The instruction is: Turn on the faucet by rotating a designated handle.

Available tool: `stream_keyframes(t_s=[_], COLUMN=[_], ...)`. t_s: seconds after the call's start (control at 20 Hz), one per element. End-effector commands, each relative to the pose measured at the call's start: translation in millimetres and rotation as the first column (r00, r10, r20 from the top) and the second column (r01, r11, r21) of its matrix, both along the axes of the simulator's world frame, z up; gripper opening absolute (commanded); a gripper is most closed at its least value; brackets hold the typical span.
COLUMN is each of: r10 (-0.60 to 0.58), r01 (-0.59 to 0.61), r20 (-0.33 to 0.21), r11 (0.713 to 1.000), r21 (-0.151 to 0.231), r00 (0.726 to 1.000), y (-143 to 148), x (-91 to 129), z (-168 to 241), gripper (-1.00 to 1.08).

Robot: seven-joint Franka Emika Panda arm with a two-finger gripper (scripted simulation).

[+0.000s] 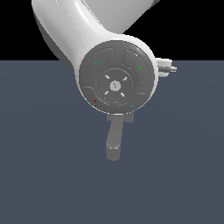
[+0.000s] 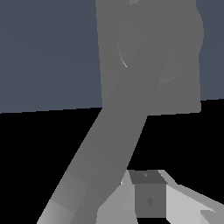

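Observation:
The faucet (image 2: 175, 83) is a matte grey block. In the wrist view a thick grey bar, its spout (image 2: 105, 148), runs from a round base on the block toward the camera, its far end faceted and curving. In the exterior view the spout (image 1: 114, 140) sticks out below my arm, with a sliver of the faucet (image 1: 127, 117) block beside it. I cannot pick out the thin handle in either view. My gripper (image 2: 148, 192) shows only as a dark fingertip with pale parts around it, close beside the spout. Whether its jaws are open or shut is unclear.
A large white arm link with a round grey cap (image 1: 116, 83) fills the middle of the exterior view and hides most of the faucet and the hand. A small white and grey part (image 1: 168, 68) pokes out at its right. The dark blue-grey floor (image 1: 43, 175) lies all around.

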State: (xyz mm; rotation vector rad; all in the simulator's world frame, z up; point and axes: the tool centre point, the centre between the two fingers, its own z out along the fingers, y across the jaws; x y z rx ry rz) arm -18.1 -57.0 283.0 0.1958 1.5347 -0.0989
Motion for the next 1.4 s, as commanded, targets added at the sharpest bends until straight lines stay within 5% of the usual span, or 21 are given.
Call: stream_keyframes(t_s=[0.0, 0.55, 0.6, 0.65, 1.35], r10=[0.034, 0.044, 0.01, 0.005, 0.033], r01=[-0.035, -0.046, -0.009, -0.004, -0.033], r20=[-0.028, -0.038, 0.044, 0.057, -0.01], r11=[0.999, 0.997, 1.0, 1.0, 0.998], r21=[-0.038, -0.069, -0.022, -0.014, -0.053], r00=[0.999, 0.998, 0.999, 0.998, 0.999], y=[-6, -40, -38, -44, -74], x=[4, 4, 5, 0, -1], z=[0, 1, 7, 13, -30], gripper=[-1.0, -1.0, -1.0, -1.0, -1.0])
